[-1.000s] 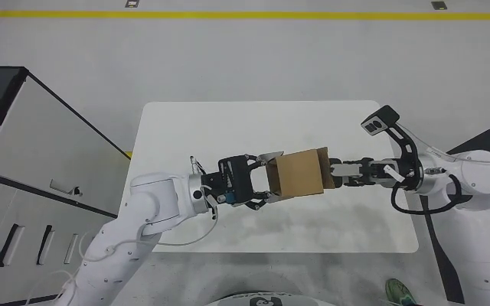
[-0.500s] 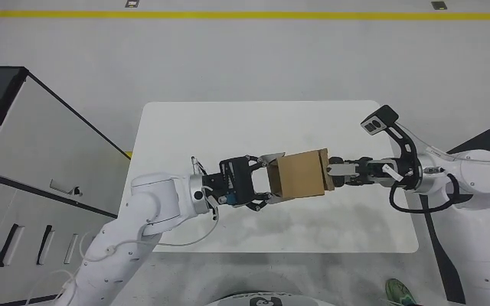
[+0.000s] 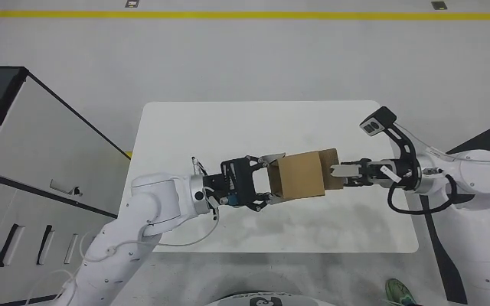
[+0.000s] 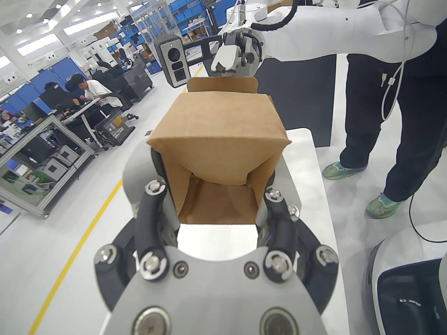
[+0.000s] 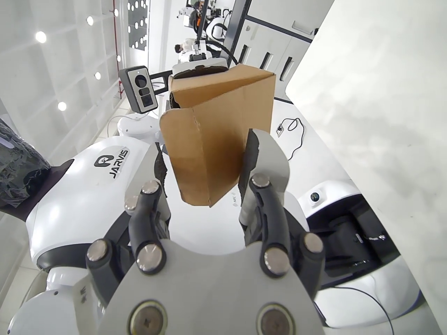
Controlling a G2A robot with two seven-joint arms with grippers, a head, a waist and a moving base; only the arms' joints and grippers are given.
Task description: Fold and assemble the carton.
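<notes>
Right hand (image 3: 343, 175) has drawn back, grip unclear; left hand (image 3: 269, 181) clamps the carton (image 3: 300, 174) ahead. Light, crushable: hold at creases.

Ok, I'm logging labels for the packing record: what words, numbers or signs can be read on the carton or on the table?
carton: none; the faces that show are plain brown, with no print, label or number.
table: none; its white top bears no text or sign.

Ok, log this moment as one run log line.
left gripper: shut on carton | right gripper: at opposite-end flap | carton: above table, left-gripper end open
</notes>
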